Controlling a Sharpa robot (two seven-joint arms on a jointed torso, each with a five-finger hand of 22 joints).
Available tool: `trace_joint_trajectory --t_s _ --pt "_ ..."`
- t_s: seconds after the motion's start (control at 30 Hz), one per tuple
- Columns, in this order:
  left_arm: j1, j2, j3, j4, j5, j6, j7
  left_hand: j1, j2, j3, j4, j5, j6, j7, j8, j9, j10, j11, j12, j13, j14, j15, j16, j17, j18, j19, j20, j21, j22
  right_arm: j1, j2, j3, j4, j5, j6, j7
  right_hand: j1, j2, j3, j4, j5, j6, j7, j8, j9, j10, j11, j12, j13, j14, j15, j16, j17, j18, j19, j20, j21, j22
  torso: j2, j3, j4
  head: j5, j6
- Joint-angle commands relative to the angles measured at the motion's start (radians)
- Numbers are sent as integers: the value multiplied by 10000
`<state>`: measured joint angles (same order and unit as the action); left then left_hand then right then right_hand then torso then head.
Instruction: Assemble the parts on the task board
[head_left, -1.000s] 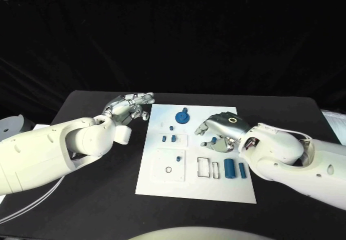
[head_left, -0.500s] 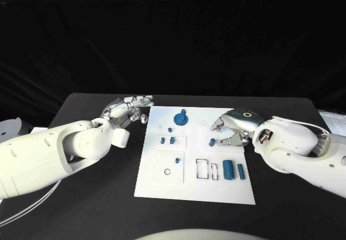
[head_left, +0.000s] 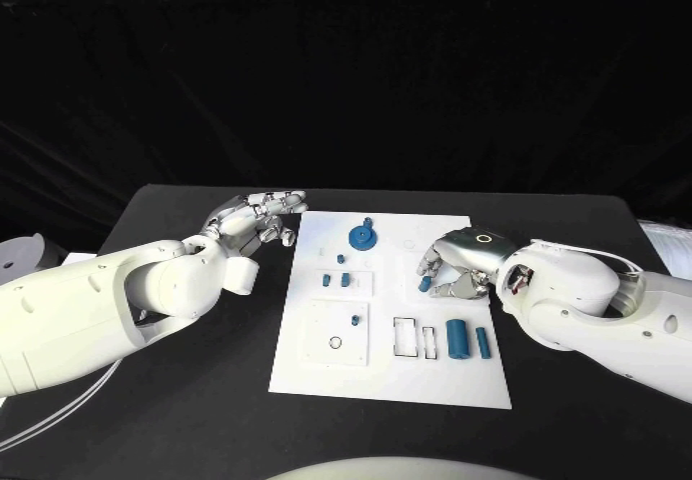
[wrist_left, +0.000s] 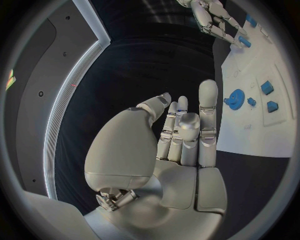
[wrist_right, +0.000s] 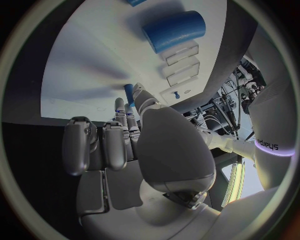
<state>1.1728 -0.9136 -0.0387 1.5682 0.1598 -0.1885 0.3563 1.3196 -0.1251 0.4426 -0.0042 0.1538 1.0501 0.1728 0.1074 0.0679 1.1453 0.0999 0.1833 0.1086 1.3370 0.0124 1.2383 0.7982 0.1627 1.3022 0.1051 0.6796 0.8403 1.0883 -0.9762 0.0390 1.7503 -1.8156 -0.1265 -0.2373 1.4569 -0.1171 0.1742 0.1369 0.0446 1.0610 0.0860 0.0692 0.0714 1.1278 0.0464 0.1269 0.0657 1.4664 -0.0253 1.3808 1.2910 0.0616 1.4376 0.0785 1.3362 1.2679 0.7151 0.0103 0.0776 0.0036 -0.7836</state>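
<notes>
The white task board (head_left: 382, 375) lies in the middle of the table. My right hand (head_left: 459, 262) hovers over its right half and is about to pinch a small blue peg (head_left: 424, 284) at its fingertips; the peg (wrist_right: 128, 92) sits beside the thumb tip in the right wrist view. On the board are a blue round disc (head_left: 364, 237), two small blue blocks (head_left: 338, 280), a blue cylinder (head_left: 457, 338) and a blue bar (head_left: 483, 342). My left hand (head_left: 260, 215) floats at the board's far left corner, fingers straight, holding nothing. The left wrist view shows that hand (wrist_left: 181, 145) beside the disc (wrist_left: 235, 98).
Two narrow rectangular slots (head_left: 418, 337) lie left of the cylinder, and a square inset plate (head_left: 335, 332) holds a small blue pin and a round hole. Black table (head_left: 188, 395) surrounds the board. A white object (head_left: 18, 250) lies at the table's far left edge.
My right hand sank a little over the board's middle right, swung toward the right edge, then came back a little; the blue peg now shows at its fingertips. The left hand has stayed put.
</notes>
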Motion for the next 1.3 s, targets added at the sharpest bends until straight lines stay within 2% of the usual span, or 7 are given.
trace_joint_trajectory --t_s 0.03,0.3,0.57,0.77,1.07,1.3 --pt "2 19 3 6 -59 213 40 -3 102 -62 3 49 -65 10 -23 -7 -75 -21 34 10 -71 -13 -41 -9 97 -72 24 -36 -9 -23 64 -4 -35 -61 356 170 57 113 91 -2 49 114 8 51 11 124 -5 29 -11 585 -28 -40 -17 91 71 -16 -25 8 0 7 16 4 -22" --pt "2 23 3 -23 -59 218 24 -3 102 -62 3 49 -65 10 -23 -7 -75 -21 34 10 -71 -13 -41 -9 97 -72 24 -36 -9 -36 157 -10 -103 -53 455 220 236 414 407 103 45 538 11 148 57 550 -90 1 -11 600 -105 -8 15 80 107 -77 11 62 5 11 -7 24 -37" --pt "2 31 3 -41 -59 254 -6 -3 102 -62 3 49 -65 10 -23 -7 -75 -21 34 10 -71 -13 -41 -9 97 -72 24 -36 -9 -38 220 -11 -146 -71 503 187 245 478 611 248 47 824 -38 156 76 867 -141 -129 -11 614 -206 42 72 68 144 -193 54 125 2 6 -3 1 -43" --pt "2 40 2 -55 -59 289 -46 -3 102 -62 3 49 -65 10 -23 -7 -75 -21 34 10 -71 -13 -41 -9 97 -72 24 -36 -9 -46 304 -11 -202 -215 174 -232 241 730 843 387 55 1109 -21 200 127 1276 -152 -156 19 632 -304 144 204 43 211 -308 146 243 -1 9 4 -4 -55" --pt "2 39 2 -87 -59 287 -66 -3 102 -62 3 49 -65 10 -23 -7 -75 -21 34 10 -71 -13 -41 -9 97 -72 24 -36 -9 -51 299 -10 -72 -171 -350 -394 368 796 1075 335 55 1177 0 162 150 1395 -150 -285 5 628 -312 165 220 39 223 -339 150 253 -8 5 -6 -8 -39" --pt "2 43 1 -114 -59 277 -82 18 113 -71 -18 46 -61 9 -9 -1 -88 -23 76 19 -87 -13 -54 -58 107 -82 27 -78 -41 34 108 -1 135 475 -516 -452 325 775 1132 376 55 1148 46 119 147 1386 -113 -359 -3 617 -297 146 191 42 213 -333 129 231 -22 -6 -7 -33 -38"
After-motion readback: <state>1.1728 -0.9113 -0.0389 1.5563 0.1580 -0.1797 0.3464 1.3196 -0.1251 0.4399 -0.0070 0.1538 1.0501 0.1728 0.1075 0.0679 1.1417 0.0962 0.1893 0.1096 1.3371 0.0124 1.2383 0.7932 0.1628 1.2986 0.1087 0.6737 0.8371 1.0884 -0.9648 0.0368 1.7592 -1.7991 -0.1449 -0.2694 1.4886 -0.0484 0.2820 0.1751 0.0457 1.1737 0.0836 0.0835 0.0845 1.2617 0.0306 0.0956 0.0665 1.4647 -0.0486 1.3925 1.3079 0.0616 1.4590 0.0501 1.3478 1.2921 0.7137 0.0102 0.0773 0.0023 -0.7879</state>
